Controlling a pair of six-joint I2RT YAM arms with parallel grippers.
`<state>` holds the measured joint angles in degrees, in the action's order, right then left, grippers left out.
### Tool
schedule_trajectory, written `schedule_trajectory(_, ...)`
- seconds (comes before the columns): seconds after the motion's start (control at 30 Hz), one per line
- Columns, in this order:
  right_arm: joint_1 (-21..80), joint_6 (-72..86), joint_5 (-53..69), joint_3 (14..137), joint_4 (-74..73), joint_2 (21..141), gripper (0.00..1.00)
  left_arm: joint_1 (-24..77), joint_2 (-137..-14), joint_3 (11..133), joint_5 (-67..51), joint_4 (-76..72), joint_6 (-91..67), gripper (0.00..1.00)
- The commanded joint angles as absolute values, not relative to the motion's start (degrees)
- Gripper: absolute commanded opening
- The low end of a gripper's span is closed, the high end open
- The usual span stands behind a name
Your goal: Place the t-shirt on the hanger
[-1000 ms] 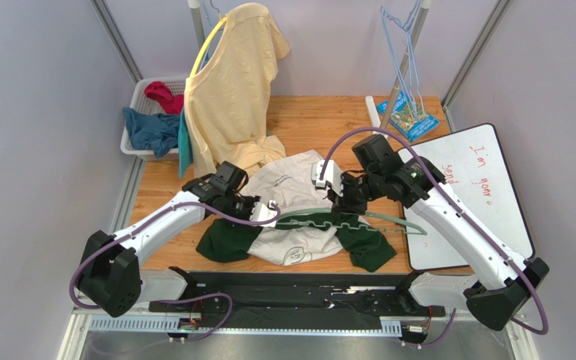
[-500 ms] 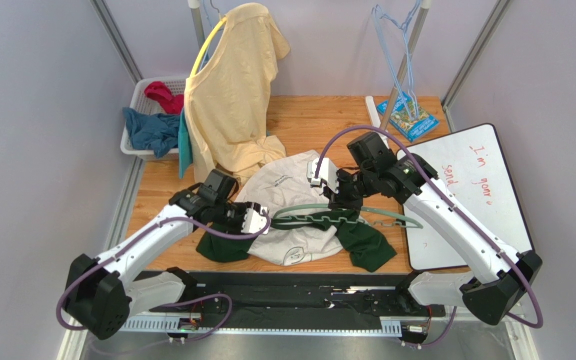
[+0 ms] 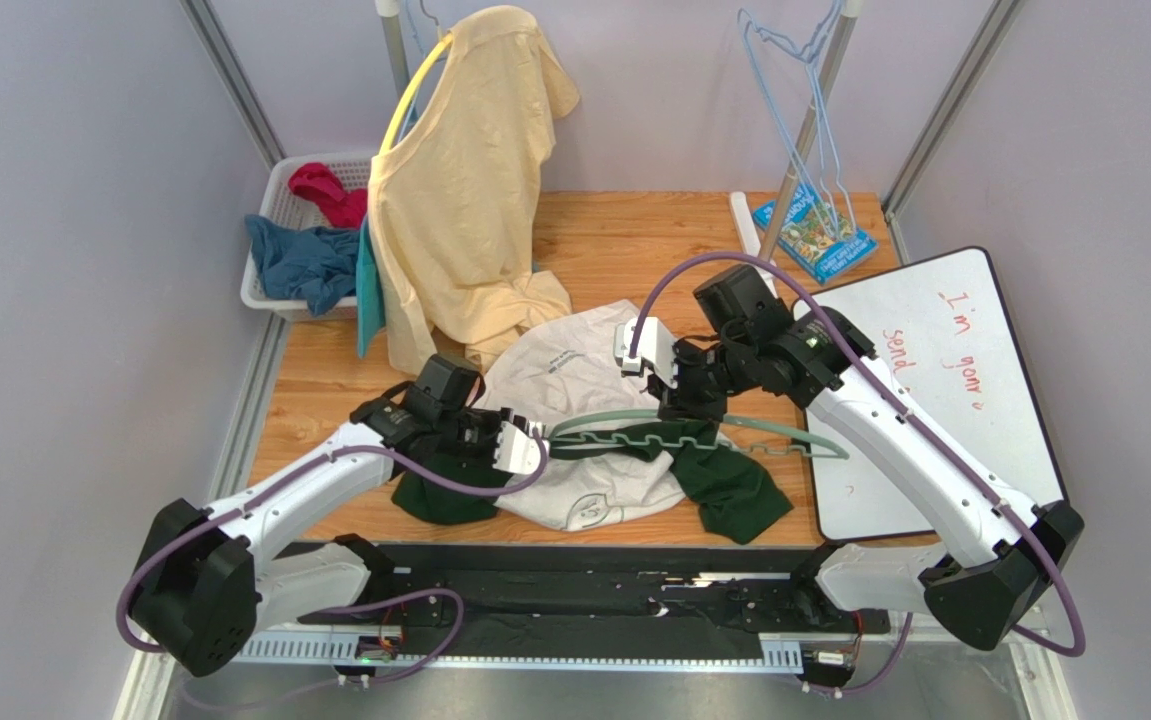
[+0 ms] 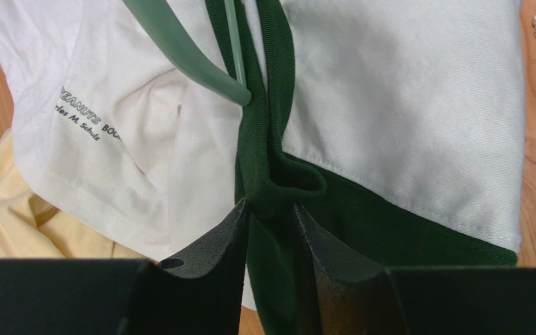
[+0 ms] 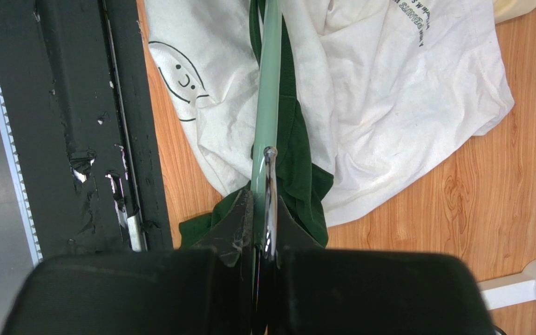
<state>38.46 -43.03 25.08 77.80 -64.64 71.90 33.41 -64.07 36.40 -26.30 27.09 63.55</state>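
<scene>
Lately, a small shift: left fingers point(image 3: 521, 444) eased back toward the middle of the table point(image 3: 641, 248) compared with half a second ago, closing on the dark green collar point(image 4: 267, 139) of the t-shirt point(image 3: 574, 372) (band of cloth between both pads in the left wrist view). Right fingers point(image 3: 674, 402) closed on the hanger point(image 3: 754, 435) near its middle, hardly moved over that same half second.

Hanger lying across the t-shirt's lower half, left tip touching the collar and still outside the neck opening, right end sticking out past the right sleeve toward the whiteboard point(image 3: 927, 435). Probably means threading under way, with neither shoulder in the neck yet. T-shirt itself crumpled on the table between both arms, green sleeves spread toward the near edge.

Around: a pale yellow shirt point(image 3: 461, 195) on a yellow hanger point(image 3: 419, 83) at the rear rail, hem drooping onto the table and touching the white cloth's far edge (a possible snag if the t-shirt gets dragged that way). Blue hangers point(image 3: 807, 120) on the right post, a basket point(image 3: 269, 195) of clothes off the left edge, a printed packet point(image 3: 825, 237) behind the whiteboard. Bunched white folds around the neck likely the main obstacle to sliding the first shoulder in.
</scene>
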Motion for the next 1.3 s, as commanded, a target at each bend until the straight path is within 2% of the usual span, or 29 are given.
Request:
schedule_trajectory(0.0,38.58,-44.21,26.19,79.63,-64.42,70.58,0.0,33.75,-64.42,37.26,-26.81,23.38,63.28,0.26)
schedule_trajectory(0.17,38.5,-44.74,26.54,80.24,-64.16,71.1,0.0,33.75,-64.6,38.05,-27.86,24.34,63.19,0.0)
schedule_trajectory(0.93,38.67,-44.74,28.65,82.09,-60.91,74.27,0.0,30.41,-69.43,44.56,-30.59,29.53,62.49,0.0)
schedule_trajectory(1.27,38.58,-40.53,28.38,86.39,-62.84,71.46,0.0,30.06,-69.79,45.61,-30.76,31.02,63.02,0.0)
